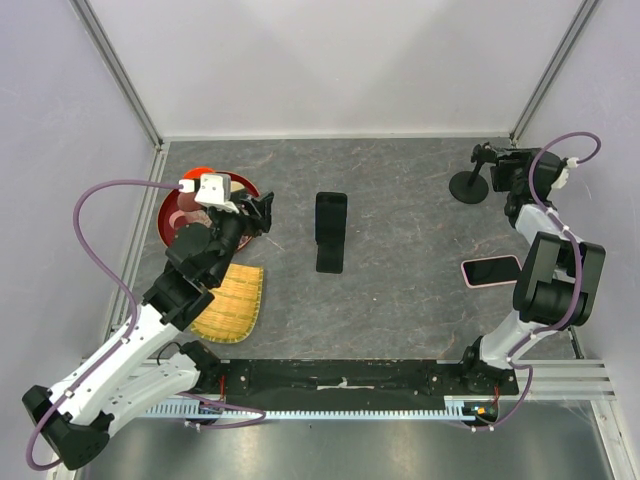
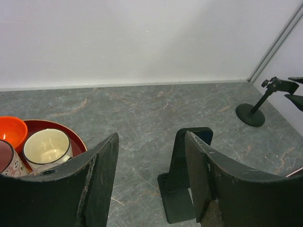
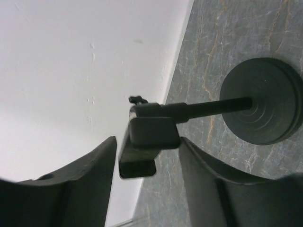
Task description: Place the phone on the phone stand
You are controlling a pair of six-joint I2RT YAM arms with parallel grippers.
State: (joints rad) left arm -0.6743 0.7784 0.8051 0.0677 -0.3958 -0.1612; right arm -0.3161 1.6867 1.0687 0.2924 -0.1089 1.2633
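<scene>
While the top view is the only one where we see it whole, the phone [image 1: 492, 270] lies flat on the table [image 1: 400, 190] at the right, just beside the right arm's elbow. It is a slim slab with a dark screen facing up and a pink rim. Its long axis runs roughly left-right, with the right end tipped slightly toward the far wall. It is well apart from both stands. The black L-shaped stand [image 1: 331, 232] sits mid-table, and the pole stand [image 1: 466, 186] is at far right. The right gripper [image 1: 494, 163] is at the pole stand's top. The left gripper [image 1: 264, 213] hovers just beside the red tray [image 1: 200, 172], with a woven mat [image 1: 232, 302] nearer the bases.

In the left wrist view we see the left gripper [image 2: 151, 139] with its fingers [image 2: 102, 175] part open and nothing between them. The L-shaped stand [image 2: 174, 198] is upright just past them, and the pole stand [image 2: 251, 115] is far right. The tray [image 2: 71, 135] holds a cream cup [image 2: 47, 146] and an orange bowl [image 2: 10, 130]. We make out only the phone's edge here.

In the right wrist view the right gripper [image 3: 147, 140] straddles the stand's clamp head [image 3: 151, 132], one finger either side and very close. They do not pinch it yet. The round base [image 3: 262, 101] rests on the table. The phone is not in this view.
</scene>
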